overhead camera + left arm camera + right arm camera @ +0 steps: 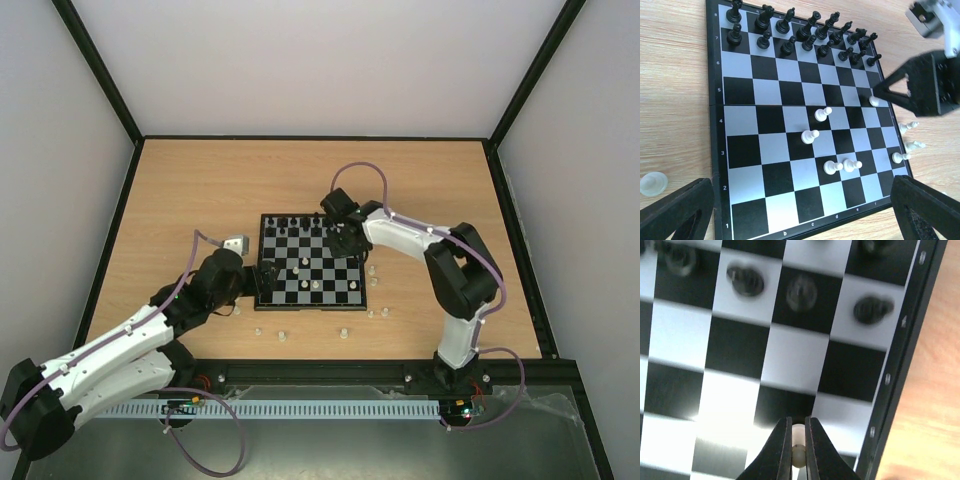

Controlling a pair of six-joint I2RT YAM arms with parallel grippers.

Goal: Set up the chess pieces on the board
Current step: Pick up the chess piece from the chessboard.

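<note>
Board (pixel 770 177) of black and pale grey checks, black-rimmed; black chessmen (pixel 734 34), whitish chessmen (pixel 810 135); light wood-grain table (pixel 200 180).

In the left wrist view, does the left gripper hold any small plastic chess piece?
No, the left gripper is wide open over the black-and-grey checked board, nothing between its fingers.
</note>
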